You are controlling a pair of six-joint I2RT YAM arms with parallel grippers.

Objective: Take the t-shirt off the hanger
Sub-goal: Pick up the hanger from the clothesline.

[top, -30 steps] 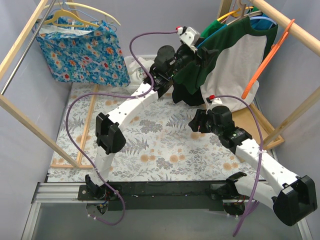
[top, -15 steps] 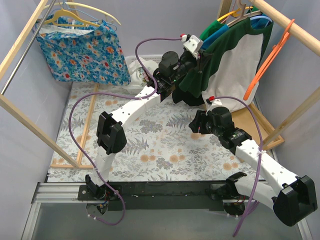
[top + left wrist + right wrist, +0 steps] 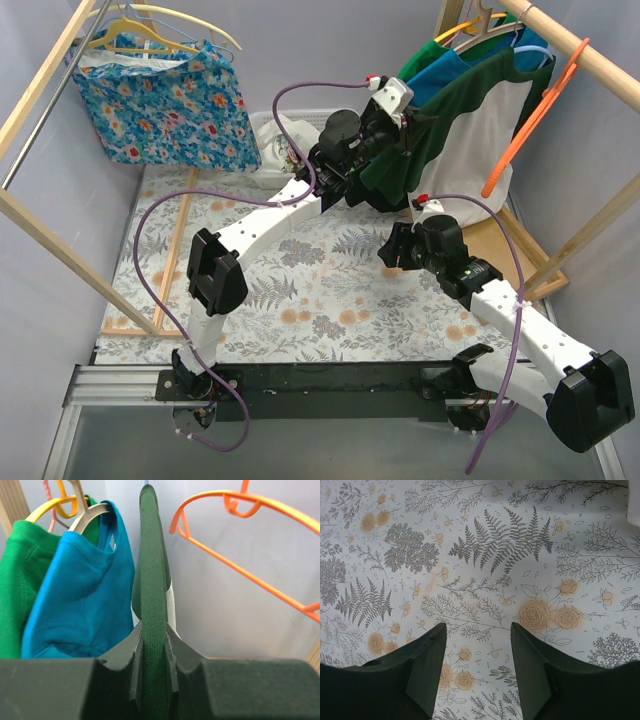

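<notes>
Progress: the dark green and white t-shirt (image 3: 470, 120) hangs from its hanger (image 3: 530, 46) on the wooden rail (image 3: 590, 55) at the right rear of the tabletop (image 3: 300, 290); the job looks barely begun, with a grip taken but the garment not yet off
Left to do: seemingly the whole removal, drawing the shoulders clear of the hanger and bringing the t-shirt away from the rail
Left end effector (image 3: 154, 645): closed to a narrow slot on a dark green fold of the t-shirt, cloth pinched between both fingers, arm stretched up toward the rail
Right end effector (image 3: 477, 645): jaws partly open, holding nothing, poised over the floral tabletop well apart from the t-shirt
Neighbours: a blue t-shirt (image 3: 80, 595) and a green garment (image 3: 20, 580) hang just beside on one side, a bare orange hanger (image 3: 240, 535) on the other
</notes>
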